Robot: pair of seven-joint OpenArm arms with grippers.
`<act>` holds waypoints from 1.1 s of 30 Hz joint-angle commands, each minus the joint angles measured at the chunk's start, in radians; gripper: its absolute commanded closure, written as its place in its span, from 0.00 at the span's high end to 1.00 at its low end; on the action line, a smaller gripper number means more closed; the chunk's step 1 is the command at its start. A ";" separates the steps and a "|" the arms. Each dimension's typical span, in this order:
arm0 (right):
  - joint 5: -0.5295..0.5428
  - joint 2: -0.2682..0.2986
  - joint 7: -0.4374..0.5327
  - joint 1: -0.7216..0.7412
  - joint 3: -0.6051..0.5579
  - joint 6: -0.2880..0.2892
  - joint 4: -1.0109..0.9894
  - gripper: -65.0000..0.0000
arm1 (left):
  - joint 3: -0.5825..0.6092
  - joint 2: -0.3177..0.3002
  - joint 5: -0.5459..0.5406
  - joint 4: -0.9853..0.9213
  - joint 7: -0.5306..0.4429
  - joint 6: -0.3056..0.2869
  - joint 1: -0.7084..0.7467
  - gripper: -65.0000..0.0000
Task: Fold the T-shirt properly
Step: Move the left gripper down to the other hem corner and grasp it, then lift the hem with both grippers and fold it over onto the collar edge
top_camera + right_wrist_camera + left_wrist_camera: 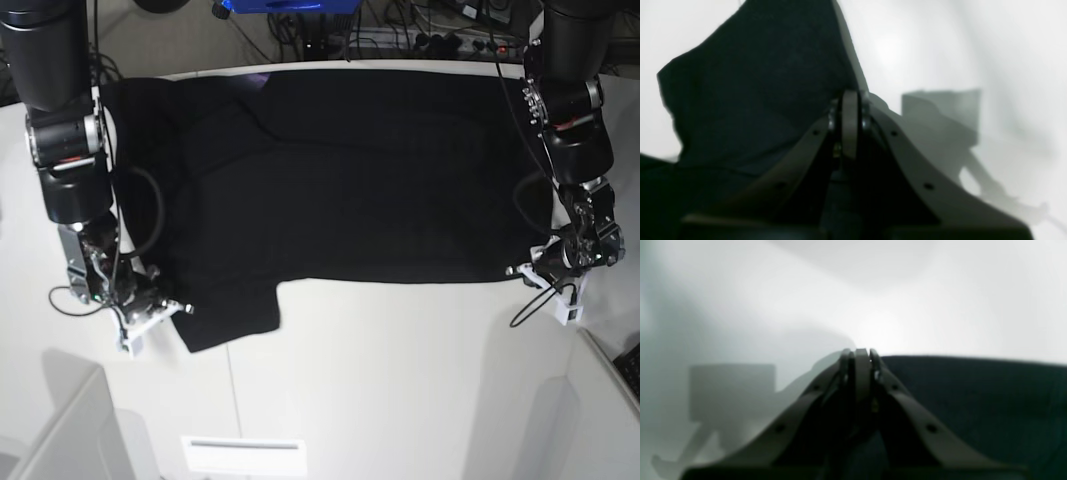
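Both sets of fingers read as closed from my seat. On the left gripper [862,355] they are pressed together at the edge of the T-shirt [340,180], though I cannot tell from the blurred wrist view whether cloth is pinched between them. On the right gripper [850,100] they are also shut, right against a raised flap of black fabric; a grip on it I cannot confirm. I see the shirt spread plain side up across the far half of the white tabletop [400,380], one sleeve reaching toward the right arm.
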 commanded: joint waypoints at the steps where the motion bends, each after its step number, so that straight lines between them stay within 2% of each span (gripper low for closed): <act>1: 0.011 0.024 0.022 0.021 0.009 0.007 0.052 0.00 | -0.008 -0.013 -0.011 0.057 -0.015 -0.012 -0.015 0.00; 7: 0.011 0.045 0.018 -0.008 0.012 0.004 0.160 0.00 | -0.009 -0.002 -0.013 0.220 0.060 -0.014 0.042 0.00; 14: 0.011 0.048 -0.008 -0.034 0.012 0.004 0.172 0.00 | -0.009 -0.002 -0.013 0.418 0.077 -0.016 0.148 0.00; 17: 0.011 0.073 -0.008 -0.069 0.012 0.004 0.235 0.00 | -0.011 -0.002 -0.014 0.488 0.114 -0.017 0.188 0.00; 22: 0.017 0.105 -0.010 -0.132 0.014 0.002 0.348 0.00 | -0.011 -0.001 -0.014 0.634 0.118 -0.017 0.274 0.00; 26: 0.019 0.110 -0.010 -0.166 0.014 0.002 0.382 0.00 | -0.014 0.018 -0.014 0.737 0.118 -0.017 0.338 0.00; 29: 0.019 0.110 -0.010 -0.183 0.014 0.002 0.387 0.00 | -0.069 0.041 -0.017 0.797 0.120 -0.019 0.383 0.00; 33: 0.016 0.110 -0.010 -0.220 0.023 0.002 0.431 0.00 | -0.143 0.056 -0.126 0.849 0.180 -0.019 0.427 0.00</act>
